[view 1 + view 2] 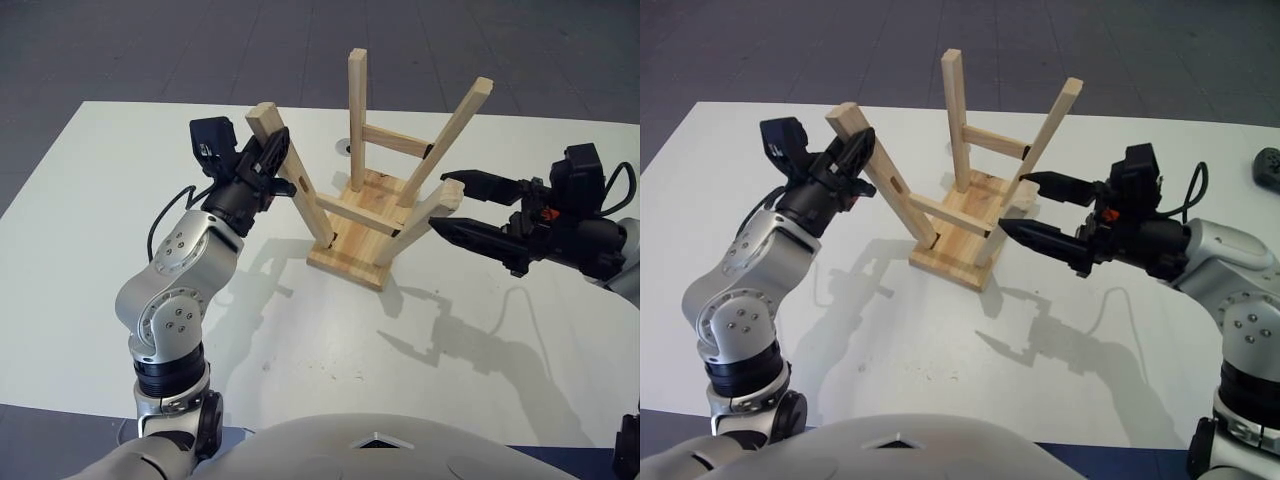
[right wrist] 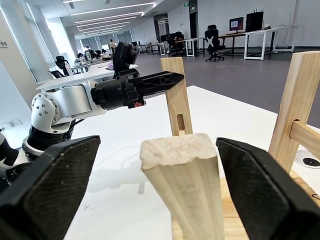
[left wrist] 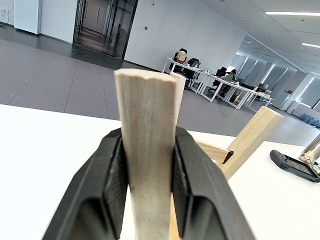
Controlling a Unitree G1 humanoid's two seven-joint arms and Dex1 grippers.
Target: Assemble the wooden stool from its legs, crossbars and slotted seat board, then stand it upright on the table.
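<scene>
left gripper (image 1: 272, 152) was clenched tight on one pale wooden stool leg (image 1: 303, 192) | right gripper (image 1: 440, 202): jaws gaped wide around a second leg's end (image 2: 180, 155), gaps either side, no contact

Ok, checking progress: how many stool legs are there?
4 legs: one clamped in the left gripper, one between the fingers of the open right gripper, two at the far side. All rise from the upturned seat.

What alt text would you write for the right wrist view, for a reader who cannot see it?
The open right gripper straddles the end of a wooden stool leg without touching it. Beyond, the left gripper clamps a second leg, which has a slot, above a white table.
</scene>
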